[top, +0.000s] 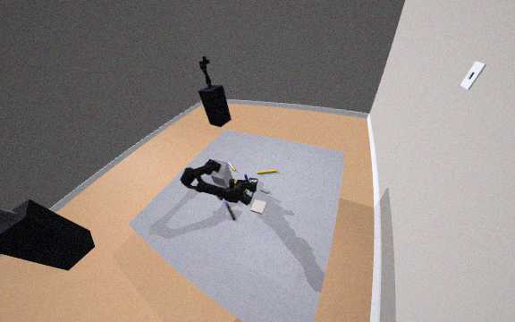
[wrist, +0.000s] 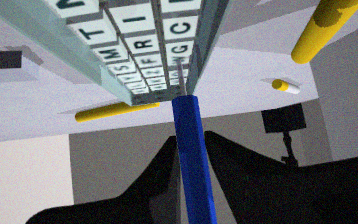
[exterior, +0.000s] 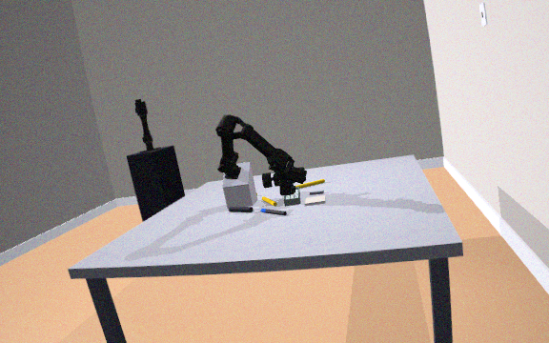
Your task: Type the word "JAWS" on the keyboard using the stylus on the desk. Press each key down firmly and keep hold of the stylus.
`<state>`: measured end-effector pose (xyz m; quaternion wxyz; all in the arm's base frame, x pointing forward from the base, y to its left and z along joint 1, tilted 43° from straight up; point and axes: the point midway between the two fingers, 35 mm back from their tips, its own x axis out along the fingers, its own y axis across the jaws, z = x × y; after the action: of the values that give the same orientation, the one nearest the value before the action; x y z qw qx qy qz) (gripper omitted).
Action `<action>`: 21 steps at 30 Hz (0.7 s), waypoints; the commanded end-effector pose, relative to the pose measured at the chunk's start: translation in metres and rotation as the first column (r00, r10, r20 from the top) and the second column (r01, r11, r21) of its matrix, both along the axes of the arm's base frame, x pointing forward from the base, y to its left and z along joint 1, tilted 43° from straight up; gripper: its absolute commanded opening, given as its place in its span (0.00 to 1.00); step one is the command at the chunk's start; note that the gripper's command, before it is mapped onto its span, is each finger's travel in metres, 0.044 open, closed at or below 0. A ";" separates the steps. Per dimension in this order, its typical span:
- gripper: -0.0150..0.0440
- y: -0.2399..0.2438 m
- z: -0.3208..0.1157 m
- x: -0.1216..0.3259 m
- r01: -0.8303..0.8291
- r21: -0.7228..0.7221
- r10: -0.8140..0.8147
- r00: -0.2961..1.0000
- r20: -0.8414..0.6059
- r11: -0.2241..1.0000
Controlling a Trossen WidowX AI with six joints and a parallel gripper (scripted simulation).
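Note:
My gripper [wrist: 190,139] [exterior: 288,191] is shut on the blue stylus [wrist: 192,150], low over the keyboard. The stylus has a thin grey tip that points away from the fingers. The keyboard [wrist: 139,18] [exterior: 292,198] has white keys with black letters in a grey-green frame. In the wrist view the tip lies over the column with C and G, at the key just past G. The tip covers that key's letter, and I cannot tell whether tip and key touch. The arm partly hides the keyboard in the top and exterior views.
A long yellow stick [top: 267,172] [exterior: 314,183] lies behind the keyboard. A pale square pad [top: 258,206] [exterior: 315,200] lies beside it. A short yellow piece [exterior: 269,201], a black pen with a blue end [top: 231,211] [exterior: 274,211] and a grey box [exterior: 240,192] are near.

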<state>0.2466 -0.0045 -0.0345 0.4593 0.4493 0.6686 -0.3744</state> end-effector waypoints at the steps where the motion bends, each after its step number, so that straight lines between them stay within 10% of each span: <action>1: 0.39 0.000 -0.001 -0.001 -0.003 -0.003 0.003 1.000 -0.005 1.000; 21: 0.39 0.025 0.026 -0.006 -0.003 -0.002 0.003 1.000 -0.004 1.000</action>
<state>0.2413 0.0189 -0.0111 0.4601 0.4440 0.6713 -0.3748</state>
